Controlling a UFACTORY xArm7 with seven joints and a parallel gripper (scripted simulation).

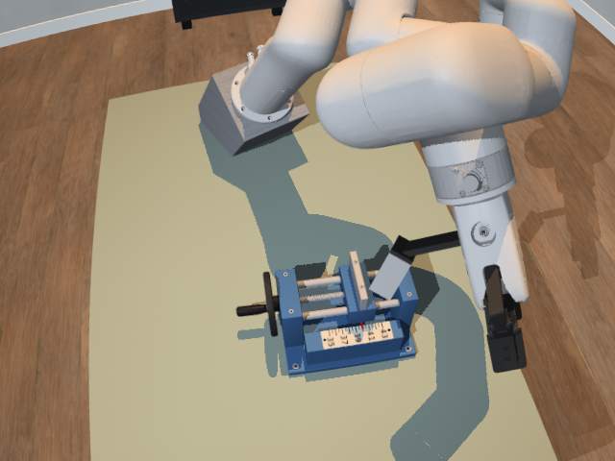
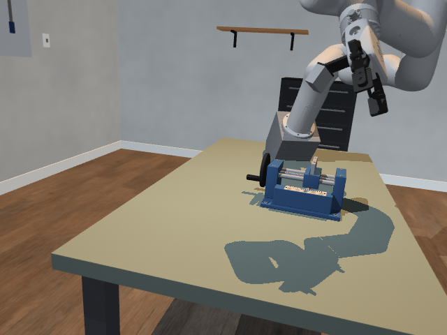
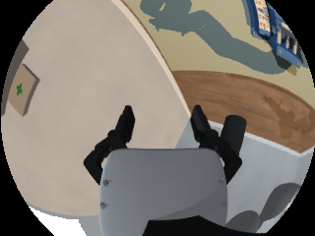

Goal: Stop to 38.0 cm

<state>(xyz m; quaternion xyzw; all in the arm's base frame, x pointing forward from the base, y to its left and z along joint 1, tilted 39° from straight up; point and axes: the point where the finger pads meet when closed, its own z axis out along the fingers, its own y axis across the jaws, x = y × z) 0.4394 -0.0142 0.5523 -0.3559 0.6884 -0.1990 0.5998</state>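
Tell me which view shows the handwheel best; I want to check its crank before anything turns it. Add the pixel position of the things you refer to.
The top view: the handwheel (image 1: pixel 269 303) (image 2: pixel 265 169) stands edge-on there, but its crank handle (image 1: pixel 252 309) (image 2: pixel 253 177) is large and uncovered. The exterior view shows both smaller; the wrist view shows neither.

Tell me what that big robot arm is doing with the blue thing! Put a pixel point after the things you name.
It isn't touching it yet. The arm's jaws (image 1: pixel 506 329) (image 2: pixel 368 91) are open and up in the air, away from the black handwheel (image 1: pixel 269 303) (image 2: pixel 265 169). The red pointer (image 1: pixel 361 326) sits a little past 39, so the stop (image 1: pixel 358 279) (image 2: pixel 314 165) isn't at 38 yet.
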